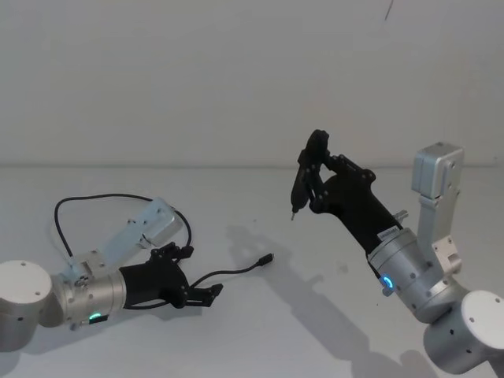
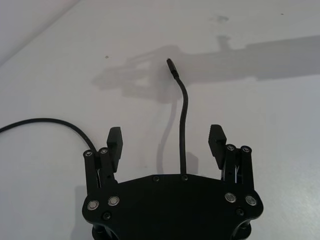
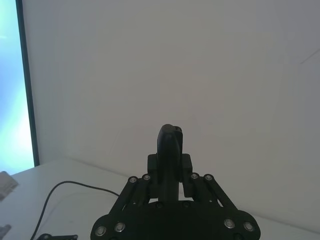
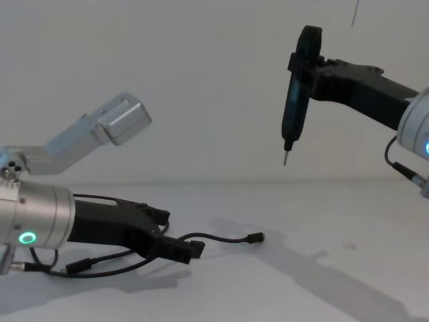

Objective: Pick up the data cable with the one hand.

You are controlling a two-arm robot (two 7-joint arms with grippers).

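The data cable (image 1: 236, 270) lies on the white table in loose curves, a thin black cord with one small plug (image 1: 268, 258) pointing toward the table's middle. My left gripper (image 1: 197, 274) sits low over the table at the front left and is open. In the left wrist view the data cable (image 2: 182, 130) runs straight between the two fingers (image 2: 115, 142) without being pinched, and its plug (image 2: 170, 63) lies beyond them. My right gripper (image 1: 303, 177) hangs high above the table's middle right, well away from the cable. Its fingers (image 3: 171, 142) are shut, with a black screwdriver-like tool held between them.
The cable's far loop (image 1: 87, 201) curves behind the left arm's silver link (image 1: 146, 224). The white table (image 1: 331, 315) runs to a pale back wall. The right arm's silver body (image 1: 437, 205) stands at the right edge.
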